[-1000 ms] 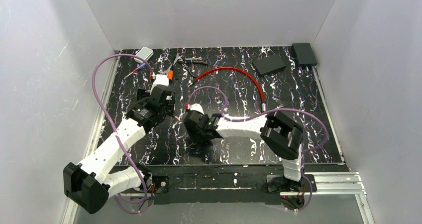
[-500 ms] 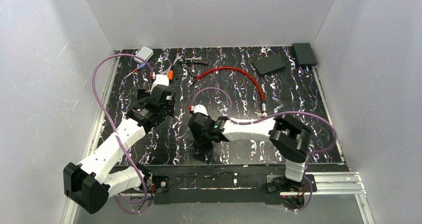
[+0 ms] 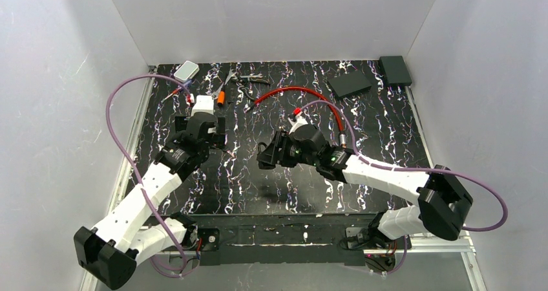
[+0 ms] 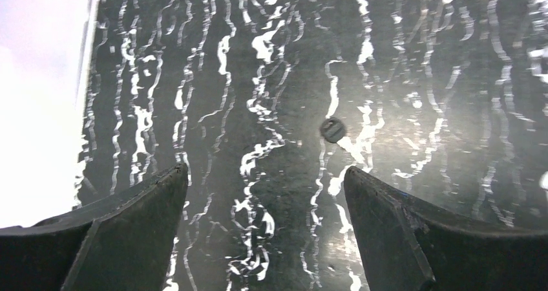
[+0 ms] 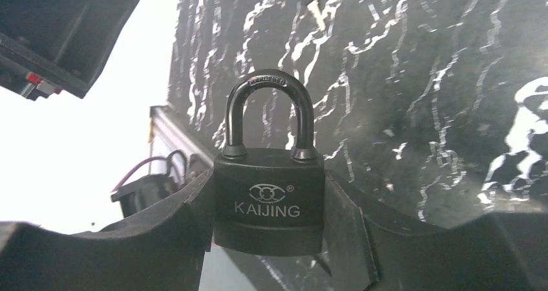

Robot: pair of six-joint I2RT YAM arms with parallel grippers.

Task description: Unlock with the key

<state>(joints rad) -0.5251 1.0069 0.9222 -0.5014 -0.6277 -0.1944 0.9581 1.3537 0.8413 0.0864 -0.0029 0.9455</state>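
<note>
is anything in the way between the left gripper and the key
Nothing visible: the key lies on bare table just beyond the open left gripper. The padlock sits clamped in the right gripper.

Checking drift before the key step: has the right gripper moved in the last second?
Yes. In the top view the right gripper, shut on the padlock, has shifted up and right, closer to the red cable.

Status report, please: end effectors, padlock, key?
Left end effector open, empty. Right end effector shut on padlock, shackle closed. Key lying on table, unheld.
</note>
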